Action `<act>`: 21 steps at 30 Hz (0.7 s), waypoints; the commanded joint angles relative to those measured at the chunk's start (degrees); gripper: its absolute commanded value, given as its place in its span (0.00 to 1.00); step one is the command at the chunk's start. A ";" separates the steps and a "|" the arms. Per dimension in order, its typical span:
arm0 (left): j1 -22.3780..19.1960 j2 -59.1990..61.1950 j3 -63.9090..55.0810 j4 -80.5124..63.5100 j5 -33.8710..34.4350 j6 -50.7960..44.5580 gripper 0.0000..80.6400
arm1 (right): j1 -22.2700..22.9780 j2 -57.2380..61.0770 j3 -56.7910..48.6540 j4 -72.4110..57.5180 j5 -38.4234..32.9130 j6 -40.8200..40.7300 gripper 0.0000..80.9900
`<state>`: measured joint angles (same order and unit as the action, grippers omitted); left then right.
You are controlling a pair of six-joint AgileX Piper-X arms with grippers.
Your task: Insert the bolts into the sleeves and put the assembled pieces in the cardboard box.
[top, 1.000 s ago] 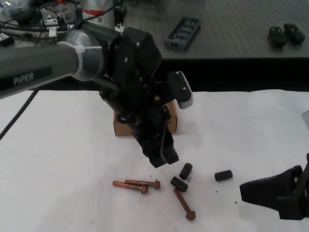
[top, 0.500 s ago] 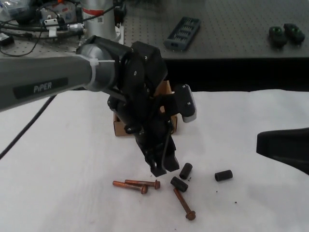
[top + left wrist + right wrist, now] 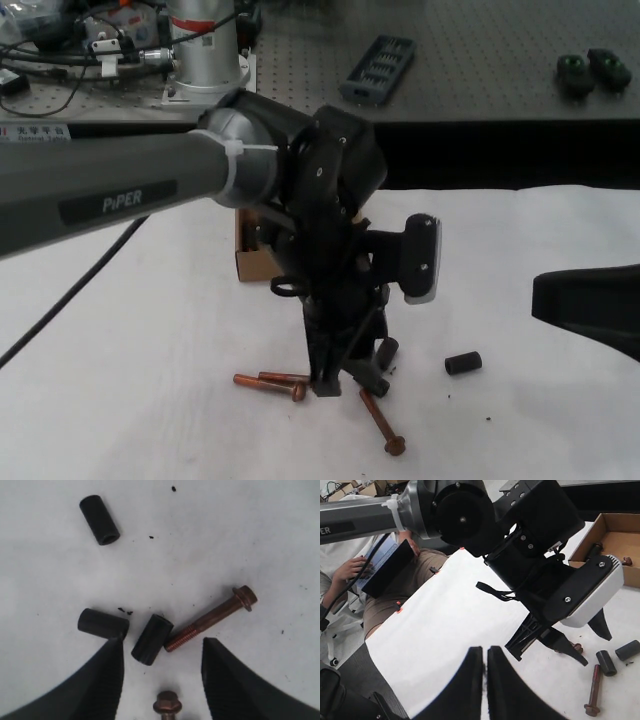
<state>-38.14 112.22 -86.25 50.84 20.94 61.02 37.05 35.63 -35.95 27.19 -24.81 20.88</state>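
Observation:
My left gripper point(image 3: 162, 645) hangs open, pointing down just above the white cloth, its tips point(image 3: 335, 380) straddling a black sleeve point(image 3: 151, 639). The threaded end of a copper bolt point(image 3: 212, 618) touches that sleeve. A second sleeve point(image 3: 102, 624) lies by one finger, and a third point(image 3: 99, 512) lies farther off. A bolt head point(image 3: 166, 703) shows between the fingers. Two more bolts point(image 3: 270, 382) lie side by side nearby. The cardboard box point(image 3: 600, 527) holds assembled pieces point(image 3: 595, 547). My right gripper point(image 3: 485, 655) is shut and holds nothing, off at the bench's right side point(image 3: 590, 310).
The box point(image 3: 252, 265) sits behind the left arm, mostly hidden by it. One sleeve point(image 3: 462, 362) lies alone to the right of the cluster. A dark bench behind the cloth carries a blue rack point(image 3: 378, 65) and clutter. A seated person with a tablet point(image 3: 385, 565) is beside the table.
The left arm swung right and lowered, turning its wrist until its tips came down over the sleeves. The right arm rose a second ago and has since held still.

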 commanded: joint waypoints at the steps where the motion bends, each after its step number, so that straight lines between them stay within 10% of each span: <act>1: 0.03 1.11 -0.27 1.95 -1.16 4.17 0.44 | -0.41 -0.41 -0.41 -0.55 -0.65 0.11 0.05; 21: 0.14 4.87 -0.27 0.24 -0.54 6.69 0.35 | -0.41 -0.41 -0.19 -0.56 -1.11 0.11 0.05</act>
<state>-38.14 116.44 -86.25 51.53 20.35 66.93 37.05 35.63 -35.95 27.19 -25.04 20.88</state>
